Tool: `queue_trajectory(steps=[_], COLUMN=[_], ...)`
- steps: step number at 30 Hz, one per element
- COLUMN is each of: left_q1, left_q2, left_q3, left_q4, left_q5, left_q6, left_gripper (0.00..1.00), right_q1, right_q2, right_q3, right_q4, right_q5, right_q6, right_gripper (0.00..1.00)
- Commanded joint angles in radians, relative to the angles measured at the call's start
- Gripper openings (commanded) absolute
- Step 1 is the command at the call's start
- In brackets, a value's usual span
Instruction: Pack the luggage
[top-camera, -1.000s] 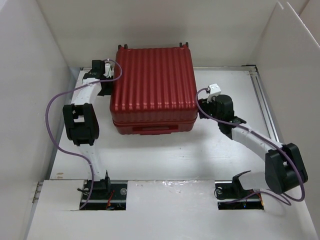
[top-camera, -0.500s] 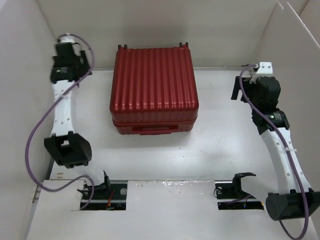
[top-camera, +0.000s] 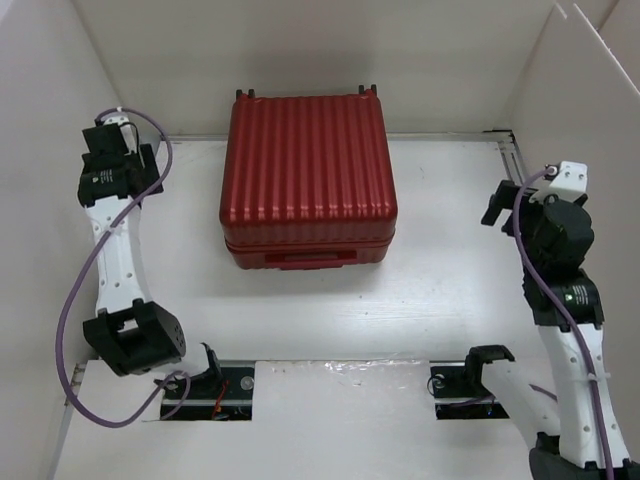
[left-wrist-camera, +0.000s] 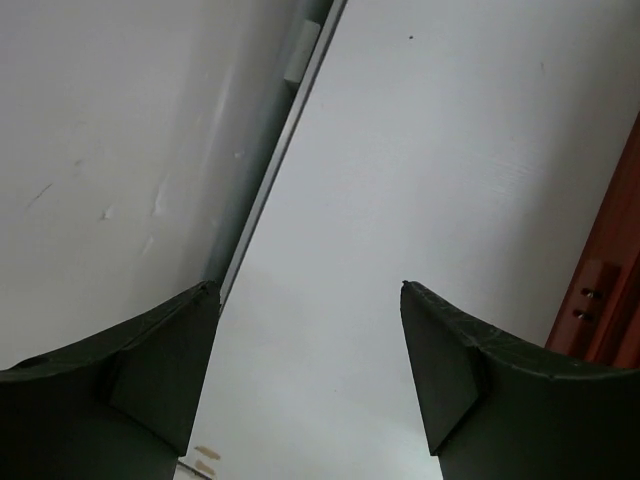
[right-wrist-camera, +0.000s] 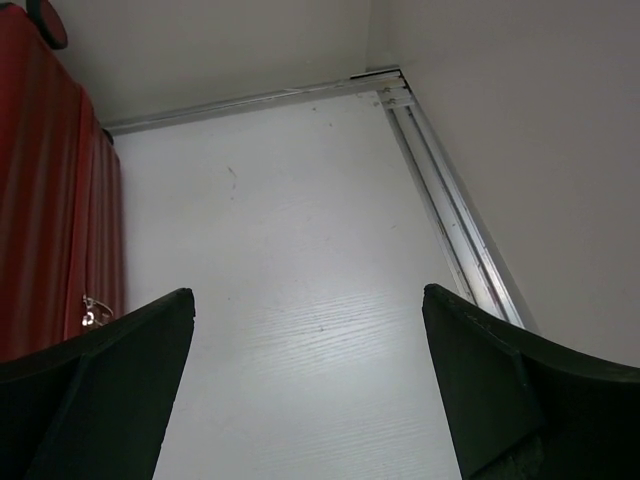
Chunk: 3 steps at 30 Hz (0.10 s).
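Top external view has the luggage (top-camera: 308, 180) shut and lying flat on the white table (top-camera: 440, 290), ribbed shell up, set towards the back and a little left of centre, with its small black wheels (top-camera: 245, 95) pointing at the back wall (top-camera: 400, 60). Bare tabletop runs along its near edge and down both flanks. The left arm (top-camera: 115, 250) reaches up close to the left wall (top-camera: 45, 120), well apart from the case's left side; the right arm (top-camera: 565, 300) stands near the right wall (top-camera: 590, 90), and a wide strip of table lies between it and the case's right side. From the left wrist, the left gripper (left-wrist-camera: 307, 290) has its fingers spread with nothing between them, only table beneath. A grey rail (left-wrist-camera: 270, 170) marks where table meets wall on one side, and a sliver of the red case's edge shows at the far right of that view. From the right wrist, the right gripper (right-wrist-camera: 307, 292) is likewise spread wide and empty over open table. The case's side fills the left border there, with a wheel at the top corner and a small metal zip pull (right-wrist-camera: 92, 312) low on the seam. An aluminium track (right-wrist-camera: 450, 220) follows the foot of the right wall to the back corner.
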Motion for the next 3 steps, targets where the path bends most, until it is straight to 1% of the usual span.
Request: queue_trajectory(steps=[1,3], left_q1=[0.003,0.003], left_q2=[-0.060,-0.069], left_q3=[0.006,0.020], left_q4=[0.001,-0.011], left_q5=[0.040,0.053], left_q6=[0.028,0.028], left_gripper=[0.70,0.70], right_q1=[-0.002,-0.002], right_q2=[-0.006,-0.006], right_q3=[0.009,0.009], right_q4=[-0.017,-0.028], right_q5=[0.030,0.039], right_q6=[0.030,0.039], right_gripper=[1.00,1.00])
